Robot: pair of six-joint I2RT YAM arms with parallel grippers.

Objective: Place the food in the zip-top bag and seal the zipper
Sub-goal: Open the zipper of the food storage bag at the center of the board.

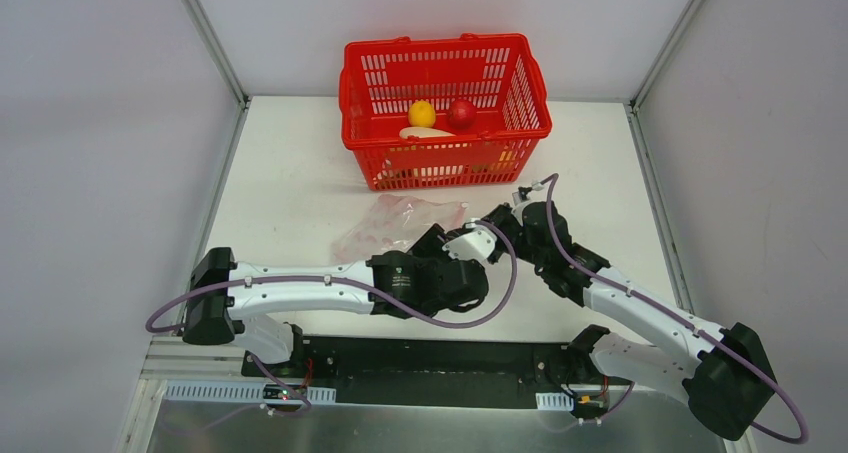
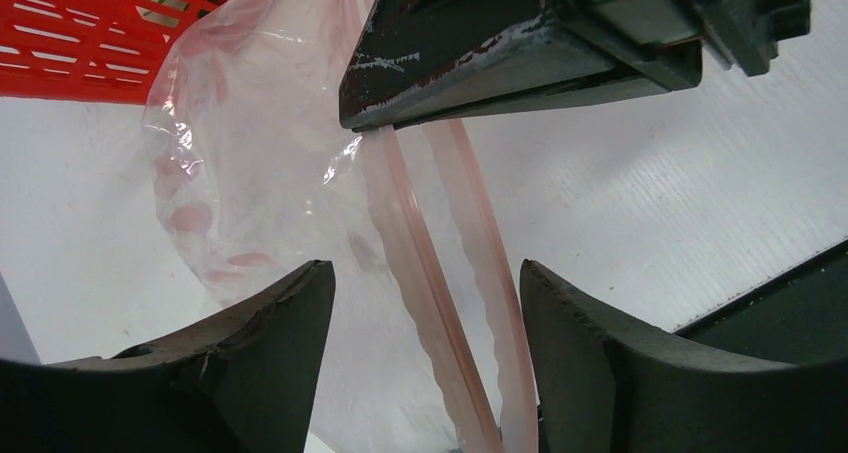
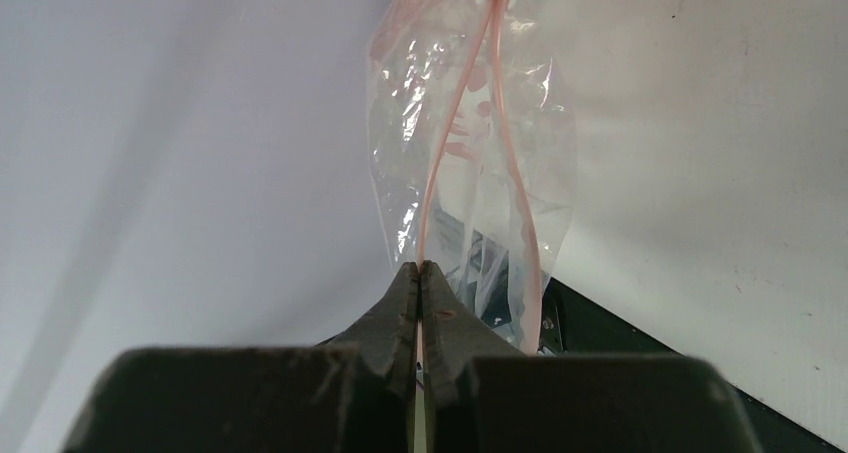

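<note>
The zip-top bag [image 1: 395, 223] is seen held up above the table [image 1: 290, 193] near its centre, at 6 o'clock from the red basket [image 1: 440, 43], which is set at the table's 12 o'clock edge. The food is held in the basket and none is seen in the bag: a yellow ball [image 1: 422, 113] and a red ball [image 1: 461, 113] are placed side by side, with the white radish [image 1: 425, 132] just at 6 o'clock from them.

The right end effector [image 3: 420, 273] is pressed together, clamped on one strip of the zipper [image 2: 412, 243]. In the right wrist view the two pinkish strips are shown parted, so the mouth is unsealed, and the clear film is stretched away toward 12 o'clock.

The fingers of the left end effector [image 2: 425, 273] are held apart, and nothing is gripped by them. In the left wrist view both zipper strips are seen in the gap between them, running up toward 12 o'clock to the right end effector.
</note>
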